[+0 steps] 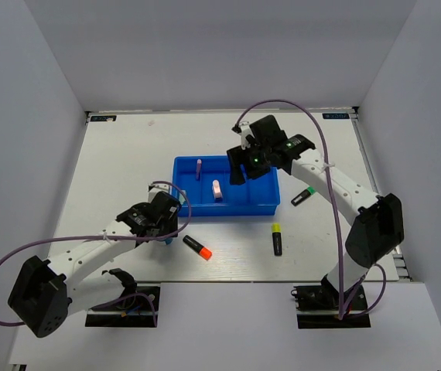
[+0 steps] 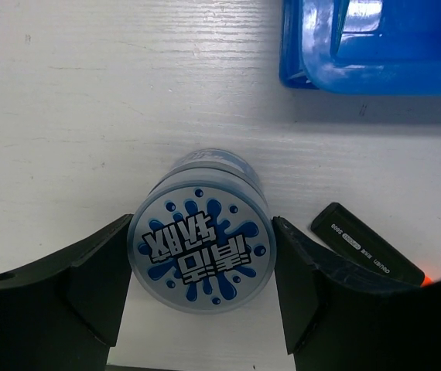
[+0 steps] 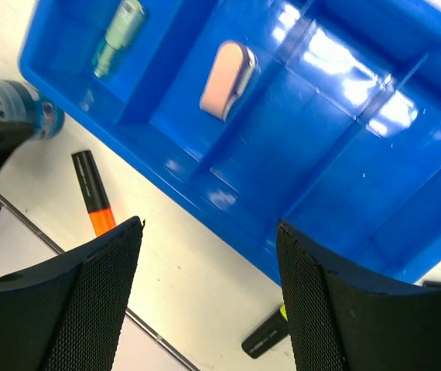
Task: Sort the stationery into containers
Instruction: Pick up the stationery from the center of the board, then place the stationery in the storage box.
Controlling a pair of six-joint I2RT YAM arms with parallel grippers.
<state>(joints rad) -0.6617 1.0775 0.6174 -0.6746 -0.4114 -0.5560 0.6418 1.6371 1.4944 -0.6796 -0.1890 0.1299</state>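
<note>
Blue-and-white cylinder (image 2: 201,251) upright, printed face up, clasped by left jaws; right jaws wide, over blue tray (image 3: 344,162).

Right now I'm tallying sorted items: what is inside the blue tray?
A pink eraser lies in one compartment of the tray, a small grey-green piece in the next. The other compartments look bare where visible; the right gripper hides part of them from above.

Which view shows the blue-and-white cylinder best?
Left wrist: the cylinder sits mid-frame, flanked by the left hand, printed top plain. Right wrist catches only part of it at the frame's left edge; top external shows just a blue sliver beside the left hand.
</note>
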